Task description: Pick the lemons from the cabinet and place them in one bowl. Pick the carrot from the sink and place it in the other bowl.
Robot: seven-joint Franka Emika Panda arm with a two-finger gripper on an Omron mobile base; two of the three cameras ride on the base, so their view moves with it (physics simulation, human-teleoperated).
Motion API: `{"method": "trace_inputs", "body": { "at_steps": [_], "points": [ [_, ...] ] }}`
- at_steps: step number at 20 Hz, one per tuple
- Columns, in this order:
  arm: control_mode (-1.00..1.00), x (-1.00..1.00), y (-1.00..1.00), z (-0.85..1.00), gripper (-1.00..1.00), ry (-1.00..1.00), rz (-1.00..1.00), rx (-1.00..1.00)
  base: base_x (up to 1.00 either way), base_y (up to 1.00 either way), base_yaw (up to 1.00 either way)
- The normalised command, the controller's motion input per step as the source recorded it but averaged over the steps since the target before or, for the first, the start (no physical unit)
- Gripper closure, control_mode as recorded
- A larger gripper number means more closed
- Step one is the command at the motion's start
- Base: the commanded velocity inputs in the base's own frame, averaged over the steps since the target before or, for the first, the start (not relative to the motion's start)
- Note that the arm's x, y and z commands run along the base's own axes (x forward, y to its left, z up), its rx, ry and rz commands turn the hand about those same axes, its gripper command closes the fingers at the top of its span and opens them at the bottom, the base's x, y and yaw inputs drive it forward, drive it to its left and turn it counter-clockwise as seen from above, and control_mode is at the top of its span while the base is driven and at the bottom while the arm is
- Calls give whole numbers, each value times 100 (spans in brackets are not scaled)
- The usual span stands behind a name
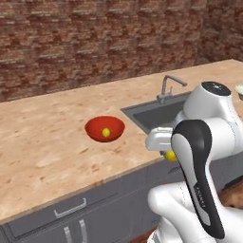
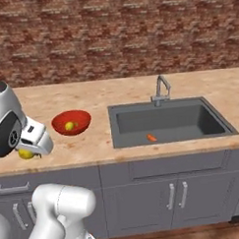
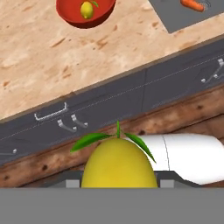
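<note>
Short of the table (image 1: 57,142), our fingers (image 3: 118,181) clasp the second lemon (image 3: 119,164); next, carry it over the red bowl (image 1: 105,128).

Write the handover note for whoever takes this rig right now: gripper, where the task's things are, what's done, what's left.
Gripper: shut on the second lemon, held out in front of the counter edge, over the floor, short of the red bowl.
First lemon: already lying in the red bowl on the counter, left of the sink.
Carrot: on the sink floor, untouched.
Pale bowl: at the counter's far right end, just an edge visible.
Done: one lemon bowled, the other picked.
Left: drop the held lemon into the red bowl, then move the carrot into the pale bowl.
</note>
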Motion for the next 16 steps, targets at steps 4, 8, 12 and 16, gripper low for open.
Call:
{"method": "trace_inputs", "body": {
  "at_steps": [4, 8, 12, 16],
  "points": [
    [100, 0, 0, 0, 100, 0, 0, 0, 42, -38, 13],
    [100, 0, 0, 0, 100, 0, 0, 0, 77, -45, 3],
    [100, 0, 0, 0, 100, 0, 0, 0, 80, -11, 13],
    [100, 0, 0, 0, 100, 0, 0, 0, 28, 26, 31]
  ]
}}
